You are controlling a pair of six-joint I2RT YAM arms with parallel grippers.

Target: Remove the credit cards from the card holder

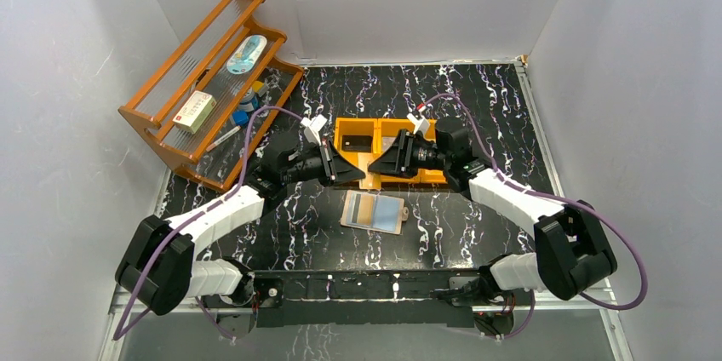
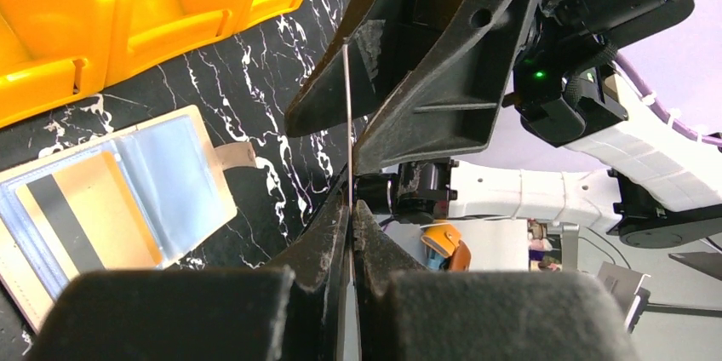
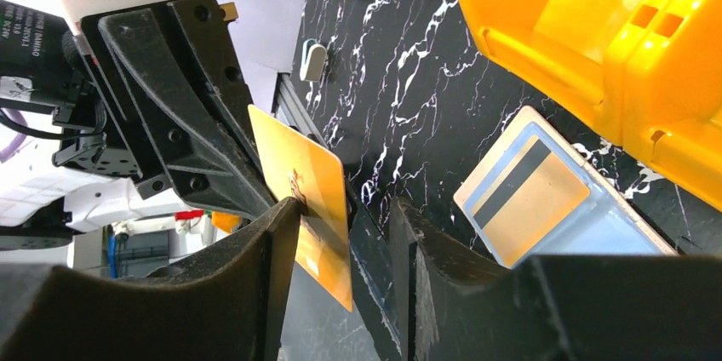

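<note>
The card holder (image 1: 375, 211) lies open and flat on the black marbled table, with a gold card with a black stripe (image 3: 532, 195) in its clear sleeve (image 2: 170, 165). My left gripper (image 2: 351, 208) is shut on another gold credit card (image 3: 311, 199), held above the table and seen edge-on as a thin line (image 2: 347, 123) in the left wrist view. My right gripper (image 3: 345, 216) faces it, open, its jaws straddling the card's free end. One finger (image 3: 272, 242) touches the card's face, and a gap stays on the other side. Both grippers meet high up, just behind the holder (image 1: 368, 169).
An orange three-compartment tray (image 1: 345, 133) stands right behind the two grippers, with a dark card in its left compartment. A wooden rack (image 1: 213, 88) with small items stands at the back left. White walls close in the table on three sides.
</note>
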